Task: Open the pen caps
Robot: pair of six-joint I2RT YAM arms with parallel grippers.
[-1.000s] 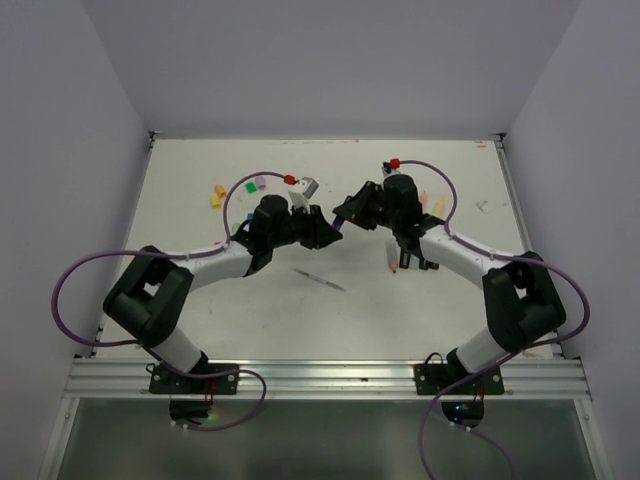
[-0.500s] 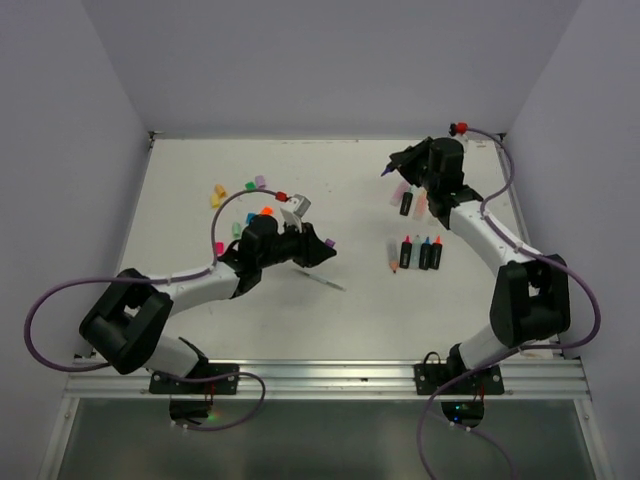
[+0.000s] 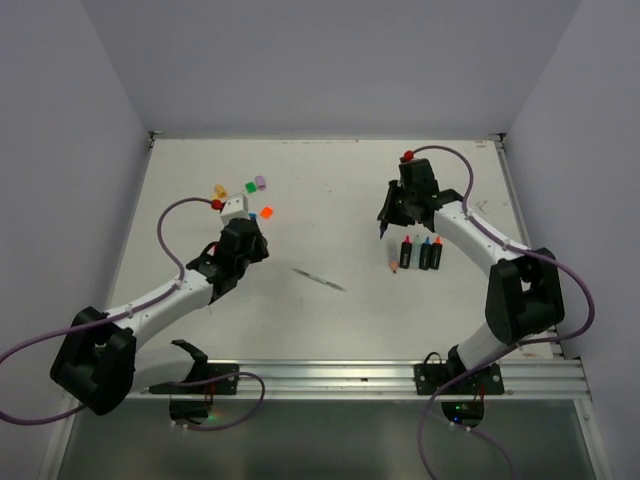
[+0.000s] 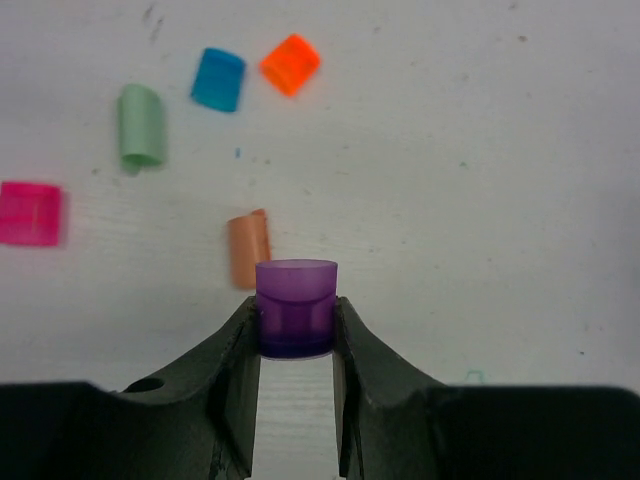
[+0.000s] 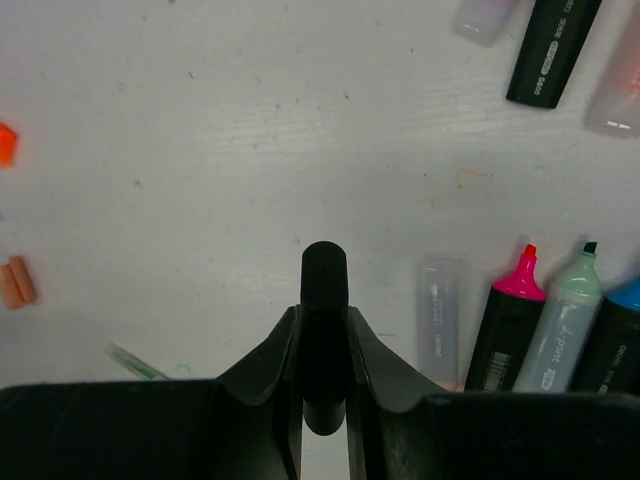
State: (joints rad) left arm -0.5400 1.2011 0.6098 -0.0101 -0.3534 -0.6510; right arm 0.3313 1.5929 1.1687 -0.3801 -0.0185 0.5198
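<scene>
The left hand (image 4: 295, 335) pinches a purple cap (image 4: 295, 300) tight, over the left side of the tabletop (image 4: 480, 200). The right hand (image 5: 324, 335), nearer the right edge, squeezes a black pen (image 5: 324, 275). Past the purple cap lie a peach cap (image 4: 248, 250), pink cap (image 4: 30, 213), green cap (image 4: 141, 125), blue cap (image 4: 218, 79) and orange cap (image 4: 290, 64).
</scene>
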